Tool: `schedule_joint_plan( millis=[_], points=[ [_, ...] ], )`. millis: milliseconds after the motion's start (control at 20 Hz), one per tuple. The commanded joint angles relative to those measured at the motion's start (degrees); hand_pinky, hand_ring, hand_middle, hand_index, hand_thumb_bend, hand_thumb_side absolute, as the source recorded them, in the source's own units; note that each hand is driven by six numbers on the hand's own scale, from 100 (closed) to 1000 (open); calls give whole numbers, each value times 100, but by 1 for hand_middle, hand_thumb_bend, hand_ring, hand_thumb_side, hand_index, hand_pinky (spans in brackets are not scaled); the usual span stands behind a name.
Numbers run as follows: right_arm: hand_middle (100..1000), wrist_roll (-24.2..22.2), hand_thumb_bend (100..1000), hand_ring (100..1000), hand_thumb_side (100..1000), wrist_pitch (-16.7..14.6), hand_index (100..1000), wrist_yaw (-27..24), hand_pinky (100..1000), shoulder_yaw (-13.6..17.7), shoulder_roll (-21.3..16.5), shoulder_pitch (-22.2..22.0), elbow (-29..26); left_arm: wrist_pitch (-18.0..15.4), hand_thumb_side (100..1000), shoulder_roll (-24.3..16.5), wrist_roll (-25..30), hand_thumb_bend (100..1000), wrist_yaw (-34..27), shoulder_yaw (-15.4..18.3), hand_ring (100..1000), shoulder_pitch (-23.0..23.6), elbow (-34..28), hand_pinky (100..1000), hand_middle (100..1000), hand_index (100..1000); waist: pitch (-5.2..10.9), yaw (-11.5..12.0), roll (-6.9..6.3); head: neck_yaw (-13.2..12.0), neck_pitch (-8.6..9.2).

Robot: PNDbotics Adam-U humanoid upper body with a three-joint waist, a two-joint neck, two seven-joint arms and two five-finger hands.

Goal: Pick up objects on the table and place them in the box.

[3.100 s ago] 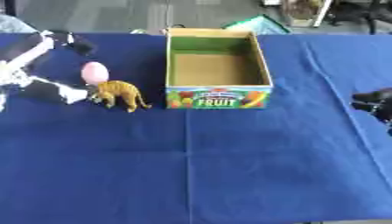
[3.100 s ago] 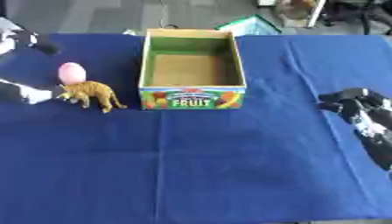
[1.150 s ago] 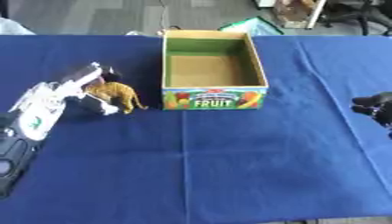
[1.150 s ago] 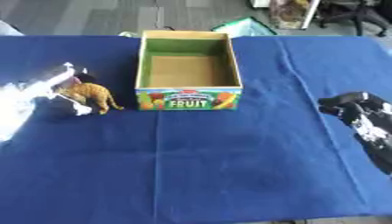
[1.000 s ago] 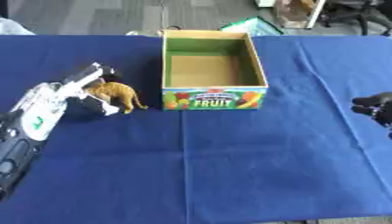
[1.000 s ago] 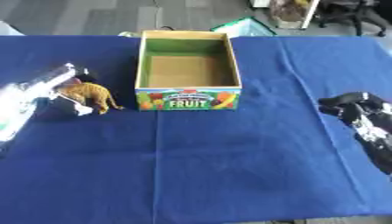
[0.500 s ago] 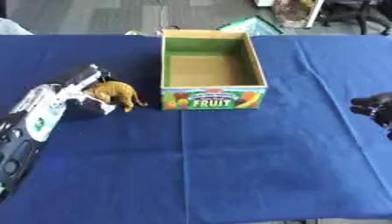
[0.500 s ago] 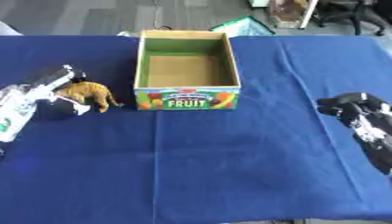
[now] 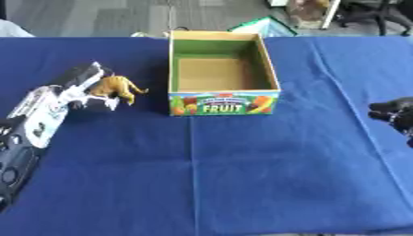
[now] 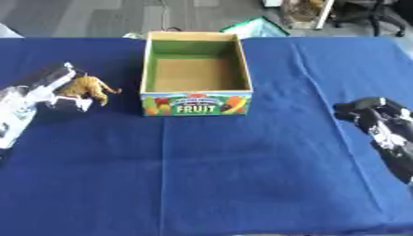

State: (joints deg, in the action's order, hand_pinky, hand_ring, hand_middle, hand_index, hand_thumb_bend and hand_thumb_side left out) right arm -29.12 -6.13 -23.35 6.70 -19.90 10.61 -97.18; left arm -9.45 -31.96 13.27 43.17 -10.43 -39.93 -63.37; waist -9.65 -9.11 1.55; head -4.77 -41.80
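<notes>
Tan toy animal (image 9: 115,87) sits near the table's left edge, just left of the fruit box (image 9: 222,103), upright. Left hand (image 9: 77,90) has closed in on it; fingers curl round its front, so a grasp looks underway. Pink egg seen earlier is now hidden. Box empty. Right hand (image 10: 373,113) idles curled at the right edge.

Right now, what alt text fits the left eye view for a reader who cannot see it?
The robot's left hand closes its fingers on a tan toy animal on a blue-clothed table, left of an empty open FRUIT box. The right hand shows at the right edge.
</notes>
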Motion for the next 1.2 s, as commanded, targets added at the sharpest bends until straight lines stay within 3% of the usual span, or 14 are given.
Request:
schedule_joint_plan(
  millis=[50,300,600,1200],
  points=[
    [607,-8,100,806,333,-1,684,7,836,48,-110,61,-52,28,213,-323,99,100,-163,67,485,-115,-393,632,390,594,79,-17,-10,14,-22],
    [607,-22,100,806,334,13,684,7,837,36,-110,68,-46,52,208,-475,190,100,-439,29,486,-239,-716,632,387,592,86,-40,-22,4,-7],
    [607,-80,100,807,333,15,684,5,837,-19,-110,95,-35,116,202,-365,116,100,-572,85,489,-616,-661,631,383,589,86,-153,-22,-47,4],
    [607,-263,100,807,334,45,685,-36,837,-207,-75,325,-25,94,192,0,-233,100,-548,169,487,-1442,-339,622,373,578,-6,-724,-70,-314,203]
  ],
)
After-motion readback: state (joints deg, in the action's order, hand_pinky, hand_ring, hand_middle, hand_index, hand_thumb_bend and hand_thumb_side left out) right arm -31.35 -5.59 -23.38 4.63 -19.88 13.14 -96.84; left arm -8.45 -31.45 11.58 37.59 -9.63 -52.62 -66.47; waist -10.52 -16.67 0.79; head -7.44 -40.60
